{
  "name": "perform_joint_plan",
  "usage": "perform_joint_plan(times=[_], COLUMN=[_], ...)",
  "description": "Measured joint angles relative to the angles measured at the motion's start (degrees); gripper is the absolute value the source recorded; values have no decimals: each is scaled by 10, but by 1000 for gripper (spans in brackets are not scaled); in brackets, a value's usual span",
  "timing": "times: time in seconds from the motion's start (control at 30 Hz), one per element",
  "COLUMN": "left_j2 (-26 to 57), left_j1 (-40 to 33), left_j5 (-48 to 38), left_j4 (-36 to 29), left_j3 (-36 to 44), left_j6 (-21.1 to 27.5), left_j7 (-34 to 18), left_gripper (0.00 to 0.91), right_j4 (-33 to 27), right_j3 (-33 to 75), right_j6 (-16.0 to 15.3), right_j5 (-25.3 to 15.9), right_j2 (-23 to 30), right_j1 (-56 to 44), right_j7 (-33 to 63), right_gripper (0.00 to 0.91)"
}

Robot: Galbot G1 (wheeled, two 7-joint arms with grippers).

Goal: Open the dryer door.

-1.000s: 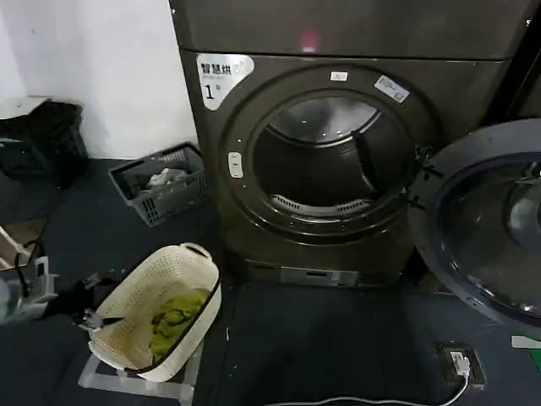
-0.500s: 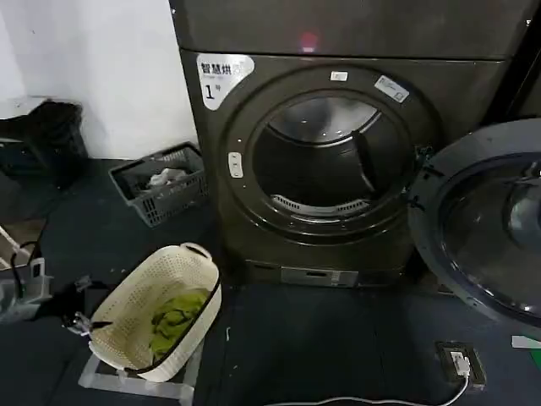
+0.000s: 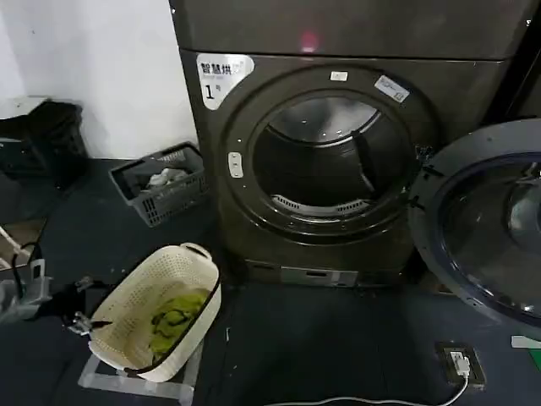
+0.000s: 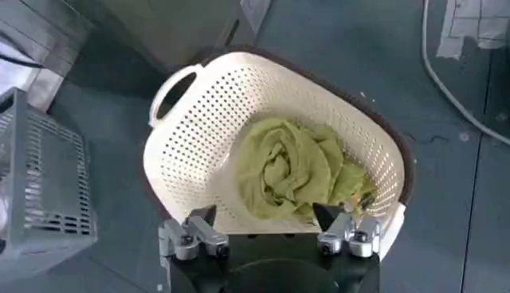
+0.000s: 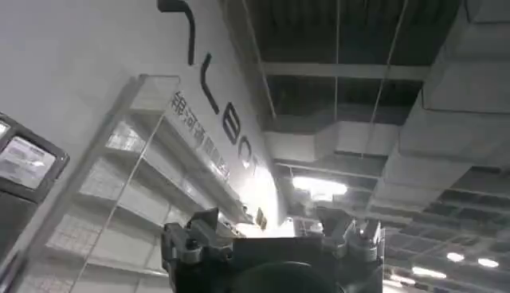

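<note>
Cream perforated plastic: a laundry basket holding a green cloth, nearest item, on the dark floor low at the robot's left. Left gripper: fingers spread, empty, hovering just over the basket's near rim. Right gripper: fingers apart, empty, aimed up at a ceiling, away from the work. Grey crate: against the wall, farther left. Dryer door: swung fully out to the machine's right on its hinge, inner face turned toward the robot, round, so no long axis; plane roughly upright. Drum opening: exposed, farthest. Judgement: the opening looks complete; best handling is to leave the door untouched and keep both arms clear of its swing.
</note>
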Motion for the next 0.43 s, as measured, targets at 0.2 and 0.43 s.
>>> perform_joint_plan(times=[0.2, 0.43], left_j2=[2, 7], left_j1=[1, 1], left_j5=[8, 11], left_j4=[1, -1], left_j3=[1, 0], left_j6=[-1, -2], left_j7=[4, 6], left_gripper=[907, 907], right_j4=[-3, -6], right_j3=[3, 3], right_j6=[0, 6], right_j5=[-3, -19], right_j2=[-1, -2], right_j1=[0, 1], right_j7=[2, -1], right_gripper=[907, 907])
